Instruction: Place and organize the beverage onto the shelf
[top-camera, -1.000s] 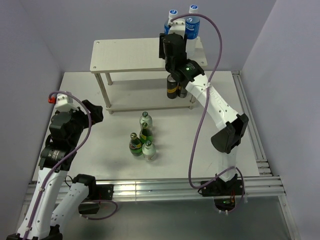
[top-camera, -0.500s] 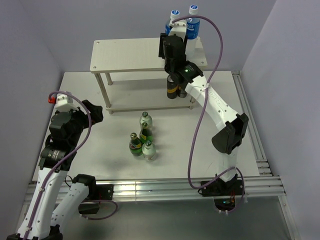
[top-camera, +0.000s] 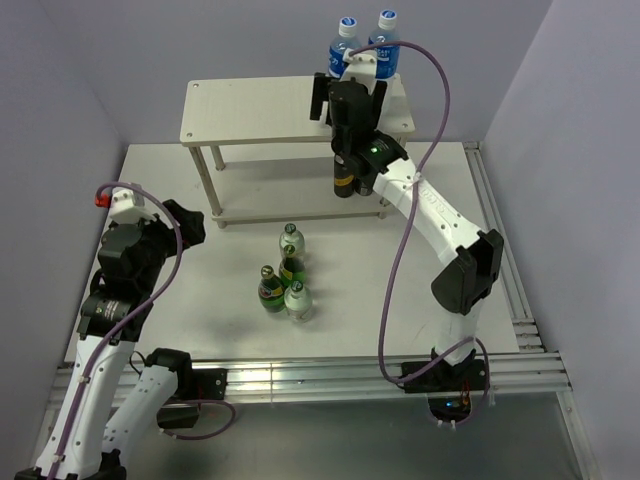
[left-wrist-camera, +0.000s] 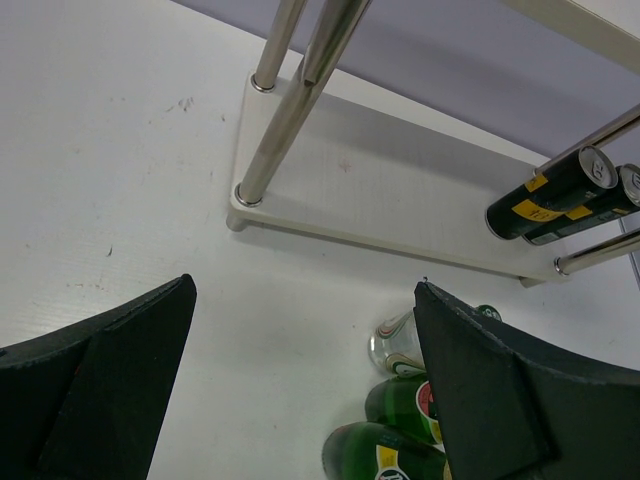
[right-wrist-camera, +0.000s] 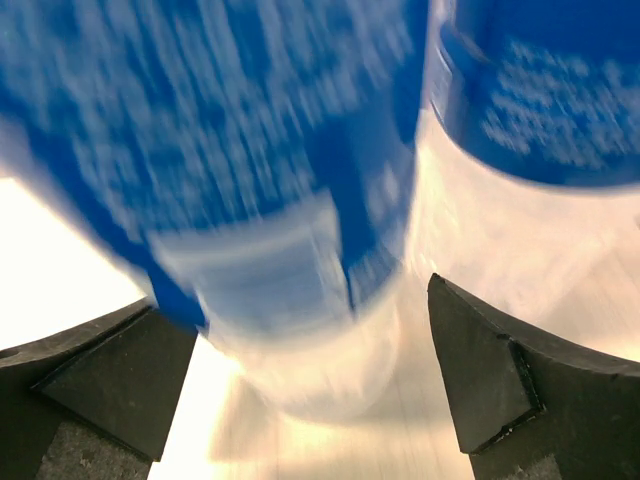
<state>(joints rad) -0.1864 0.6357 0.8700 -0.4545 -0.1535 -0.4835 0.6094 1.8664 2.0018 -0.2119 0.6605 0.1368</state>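
Observation:
On the back right of the pale wood shelf (top-camera: 250, 110) stand two clear bottles with blue labels (top-camera: 345, 38) (top-camera: 387, 32). My right gripper (top-camera: 348, 95) is open on the top board just in front of them. In the right wrist view the nearer bottle (right-wrist-camera: 290, 200) stands blurred between the spread fingers (right-wrist-camera: 520, 385), and the other bottle (right-wrist-camera: 540, 90) is behind it. Two green bottles (top-camera: 291, 268) (top-camera: 270, 290) and two small clear ones (top-camera: 291, 238) (top-camera: 298, 301) cluster on the table. My left gripper (top-camera: 193, 222) hangs open and empty to their left.
Two dark cans with yellow labels (top-camera: 345, 178) stand on the shelf's lower board, also seen as cans (left-wrist-camera: 560, 195) in the left wrist view. A metal rail (top-camera: 500, 260) runs along the table's right side. Purple walls close in behind and at both sides.
The right gripper has opened and let go of the blue-labelled bottle, which now stands on the top board. The left arm has not moved.

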